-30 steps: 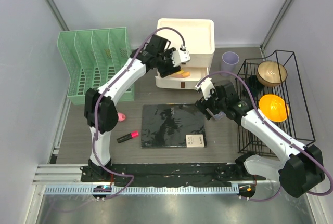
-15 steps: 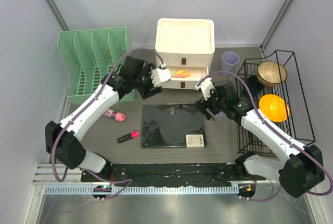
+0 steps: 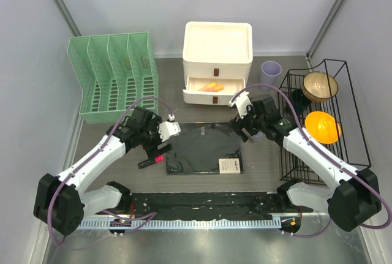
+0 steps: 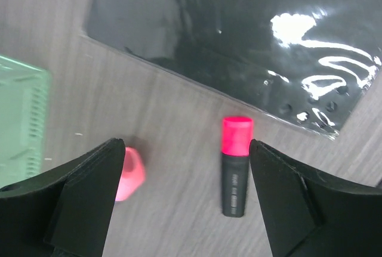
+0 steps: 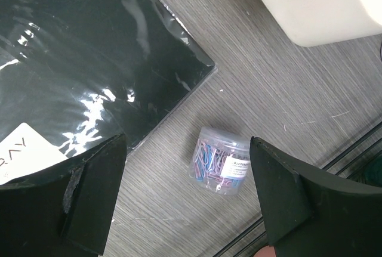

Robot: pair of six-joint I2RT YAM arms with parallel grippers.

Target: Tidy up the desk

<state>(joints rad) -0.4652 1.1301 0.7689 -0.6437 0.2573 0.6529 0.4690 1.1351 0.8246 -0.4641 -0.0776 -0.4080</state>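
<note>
Where the desk lies: the large flat dark grey-brown wood-grain desk (image 3: 257, 172) spans the enclosure floor beneath both arms.
Done: orange items sit in the open drawer of the white plastic drawer unit (image 3: 217, 46).
Remaining, as I judge: the black pink-capped highlighter (image 4: 234, 173), the clear round tub of coloured paper clips (image 5: 219, 169) and the glossy black notebook (image 3: 196, 144) lie loose; the drawer is not shut.
Left gripper (image 4: 185, 149): jaws wide, empty, above the highlighter.
Right gripper (image 5: 188, 144): jaws wide, empty, above the tub.
Clear in wrist views only: the tub, partly hidden under the right arm from above, and a small pink object (image 4: 132, 173).
</note>
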